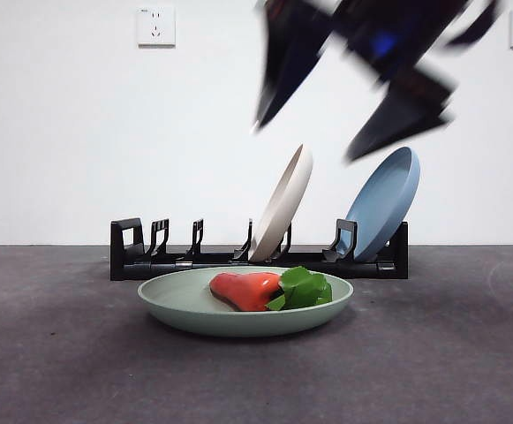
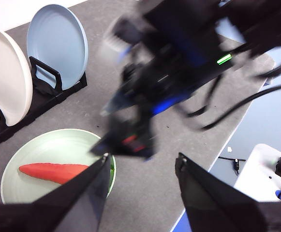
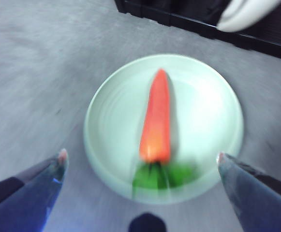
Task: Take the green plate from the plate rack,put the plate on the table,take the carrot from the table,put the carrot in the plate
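Observation:
The green plate (image 1: 177, 305) lies flat on the table (image 1: 62, 353) in front of the plate rack (image 1: 132, 252). The carrot (image 1: 247, 290) lies in the plate, its leafy top to the right in the front view. My right gripper (image 3: 141, 155) is open and empty above the plate (image 3: 203, 111) and the carrot (image 3: 157, 116), clear of both and blurred. In the front view it (image 1: 307, 141) hangs high over the rack. My left gripper (image 2: 142, 162) is open and empty, high up, looking down on the right arm (image 2: 164, 72), the plate (image 2: 58, 145) and the carrot (image 2: 53, 171).
A cream-white plate (image 1: 282, 203) and a dusty-blue plate (image 1: 384, 199) lean in the right half of the rack; its left slots hold nothing. The table's edge (image 2: 227, 140) runs close beside the right arm, with cables beyond it.

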`<state>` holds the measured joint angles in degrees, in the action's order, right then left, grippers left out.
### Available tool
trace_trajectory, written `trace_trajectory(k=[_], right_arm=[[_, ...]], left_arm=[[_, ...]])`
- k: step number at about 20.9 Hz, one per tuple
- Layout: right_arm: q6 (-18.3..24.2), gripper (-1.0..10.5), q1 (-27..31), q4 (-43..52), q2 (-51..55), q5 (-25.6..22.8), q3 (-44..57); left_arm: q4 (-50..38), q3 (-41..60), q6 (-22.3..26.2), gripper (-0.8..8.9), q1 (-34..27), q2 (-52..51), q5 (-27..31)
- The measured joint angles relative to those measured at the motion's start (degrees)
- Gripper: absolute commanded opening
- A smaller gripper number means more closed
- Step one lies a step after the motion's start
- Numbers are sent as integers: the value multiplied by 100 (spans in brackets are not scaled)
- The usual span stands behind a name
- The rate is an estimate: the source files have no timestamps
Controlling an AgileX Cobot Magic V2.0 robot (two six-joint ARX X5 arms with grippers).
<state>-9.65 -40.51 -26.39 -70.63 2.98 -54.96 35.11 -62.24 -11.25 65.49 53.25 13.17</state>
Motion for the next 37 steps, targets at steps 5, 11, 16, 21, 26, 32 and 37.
trace_trajectory(k=[5,11,16,21,26,32,37], right_arm=[[-2,594,-2,-2339,1764,2,0],[-2,118,-2,-3672,2813,505,0],[-2,-3,-2,-3744,2999,599,0],[-4,1,-2,-3744,2983,599,0],[-9,1,-2,-3744,2988,595,0],[-9,1,-2,-3744,2988,595,0],[-9,1,-2,-3742,2988,595,0]], left_arm=[[321,0,0,225,0,0,0],[756,0,0,49,0,0,-7],[855,0,-11,-8,0,0,-4],[861,0,-37,-4,0,0,-4],[879,0,-37,-4,0,0,-4],[879,0,-39,-4,0,0,-2],[887,0,-39,-3,0,0,-4]])
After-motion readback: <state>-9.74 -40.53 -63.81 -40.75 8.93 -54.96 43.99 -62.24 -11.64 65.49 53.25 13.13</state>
